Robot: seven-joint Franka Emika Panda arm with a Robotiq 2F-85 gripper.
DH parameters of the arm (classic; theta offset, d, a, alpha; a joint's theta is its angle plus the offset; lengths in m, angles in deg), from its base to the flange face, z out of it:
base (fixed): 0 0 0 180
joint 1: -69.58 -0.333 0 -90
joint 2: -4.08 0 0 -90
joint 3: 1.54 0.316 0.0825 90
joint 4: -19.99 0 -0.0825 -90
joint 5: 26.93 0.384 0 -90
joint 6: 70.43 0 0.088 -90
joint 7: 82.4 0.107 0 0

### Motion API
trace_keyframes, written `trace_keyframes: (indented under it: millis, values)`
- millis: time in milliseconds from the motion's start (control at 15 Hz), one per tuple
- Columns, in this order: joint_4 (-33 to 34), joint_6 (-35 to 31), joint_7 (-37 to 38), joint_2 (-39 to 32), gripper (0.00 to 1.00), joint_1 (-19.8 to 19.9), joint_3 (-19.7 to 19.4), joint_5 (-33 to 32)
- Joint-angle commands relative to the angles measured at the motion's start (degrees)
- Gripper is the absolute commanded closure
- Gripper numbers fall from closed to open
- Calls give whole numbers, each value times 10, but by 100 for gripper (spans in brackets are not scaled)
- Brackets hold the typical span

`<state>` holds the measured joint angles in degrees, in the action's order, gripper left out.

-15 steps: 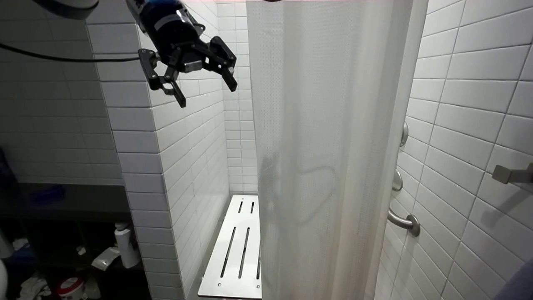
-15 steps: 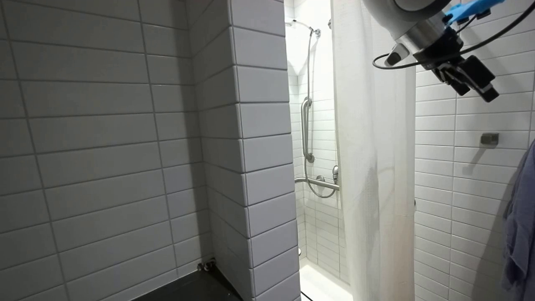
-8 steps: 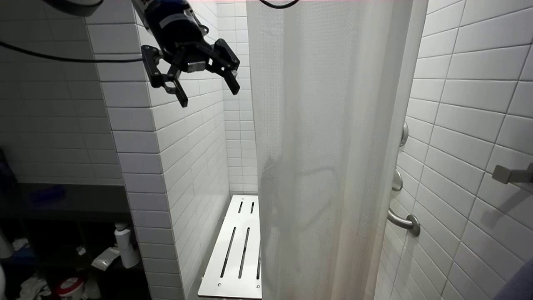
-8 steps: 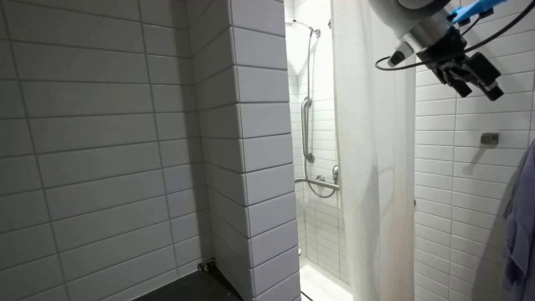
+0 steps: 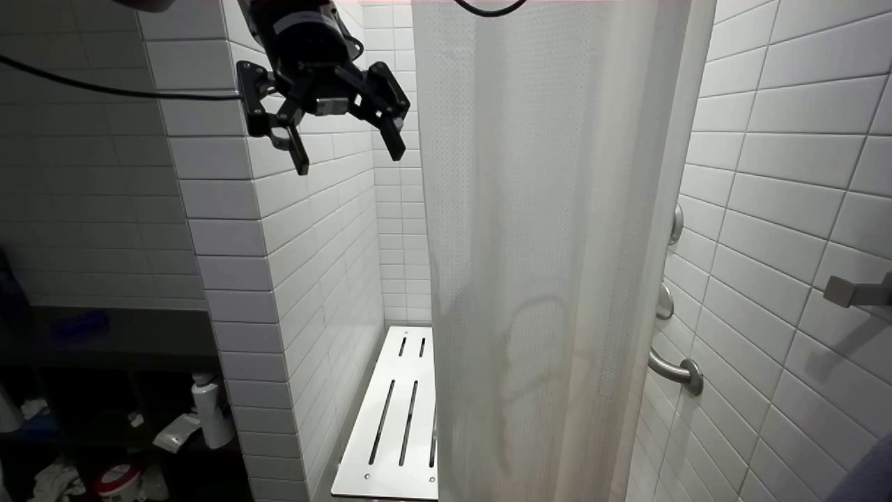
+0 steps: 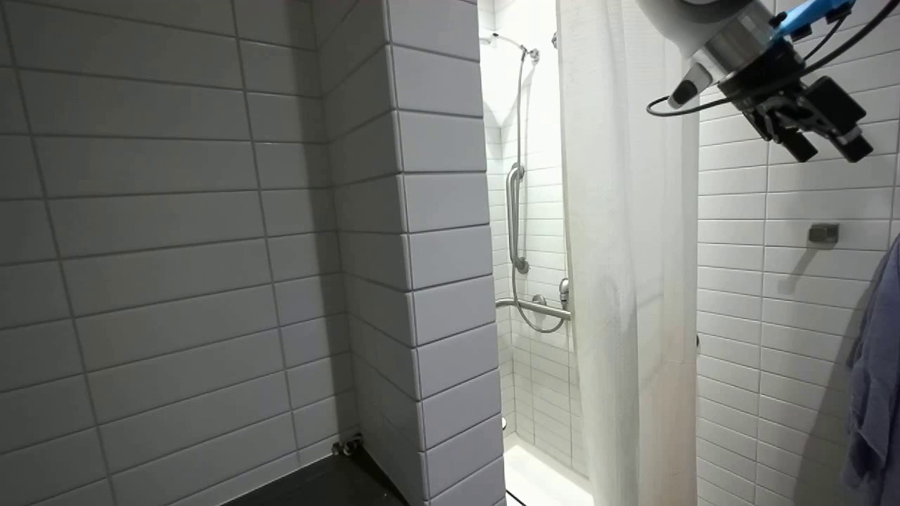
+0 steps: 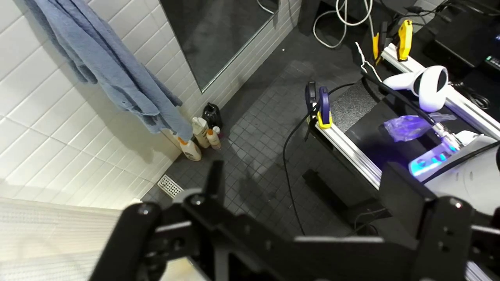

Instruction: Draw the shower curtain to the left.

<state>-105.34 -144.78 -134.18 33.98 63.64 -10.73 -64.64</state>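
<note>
Firstly, one white shower curtain (image 5: 543,209): we see it hung upright across part of the shower stall (image 6: 541,393), long axis and soft folds vertical. White tiled walls (image 5: 787,174), dark mosaic-tiled floor (image 7: 254,121), slotted bench (image 5: 402,368). One Robotiq gripper (image 5: 350,164), jaws spread wide on bare air, apart from the curtain. Curtain's top and hem cut off in both exterior views; bench partly hidden behind it; shelving unit (image 5: 153,341) in shadow, some contents beyond our naming.

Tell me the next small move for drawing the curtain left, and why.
Probably bring the open gripper toward the curtain: its jaws hold nothing, and the wrist view shows the curtain off to one side, outside them.
</note>
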Motion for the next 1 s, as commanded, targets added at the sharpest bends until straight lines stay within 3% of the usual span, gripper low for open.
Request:
trace_keyframes:
  millis: [0,133,333,933]
  values:
    - [10,2,6,-11,0,4,10,12]
    - [13,-5,33,-23,0,8,8,32]
    - [19,-13,134,-48,0,23,13,60]
    - [71,48,368,-117,0,70,21,48]
